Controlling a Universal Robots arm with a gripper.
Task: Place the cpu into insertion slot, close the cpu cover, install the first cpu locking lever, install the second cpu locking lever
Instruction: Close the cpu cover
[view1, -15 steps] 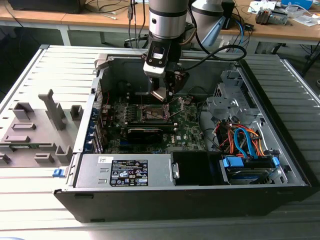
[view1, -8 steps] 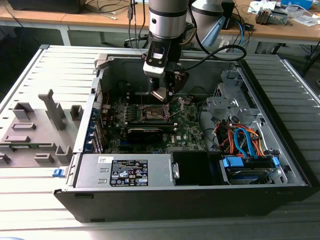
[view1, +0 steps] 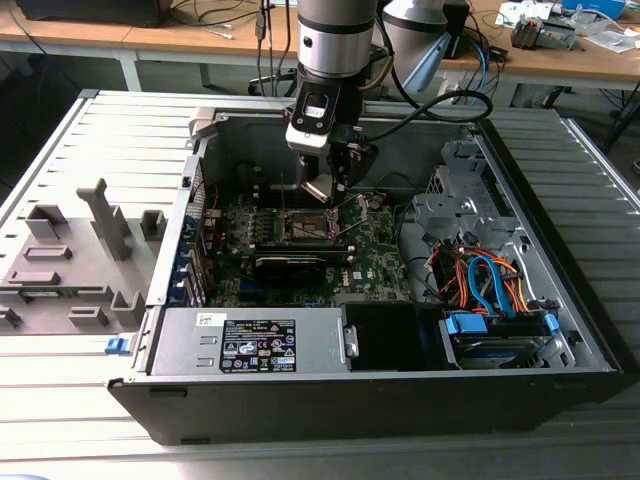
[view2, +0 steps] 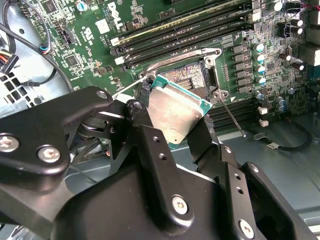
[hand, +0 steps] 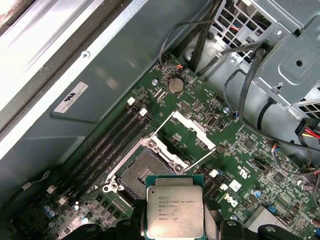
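Note:
The cpu (hand: 175, 210) is a flat silvery square chip with a green edge, and my gripper (hand: 176, 231) is shut on it by two opposite sides. In the exterior view the gripper (view1: 322, 186) hangs inside the open computer case, a little above the green board. Just beyond the chip lies the insertion slot (hand: 146, 171), dark-centred and uncovered. The cpu cover (hand: 192, 131) is swung open on the slot's far side, with thin wire levers standing off beside it. In the second wrist view the cpu (view2: 177, 112) is tilted between black fingers (view2: 145, 127), partly overlapping the insertion slot (view2: 192, 75).
Long black memory slots (hand: 107, 145) flank the socket. The case's grey wall (hand: 100, 95) stands close behind them. A power supply (view1: 250, 345) and a drive cage with coloured cables (view1: 490, 290) fill the case's front and right. A grey fixture block (view1: 70, 260) sits outside, on the exterior view's left.

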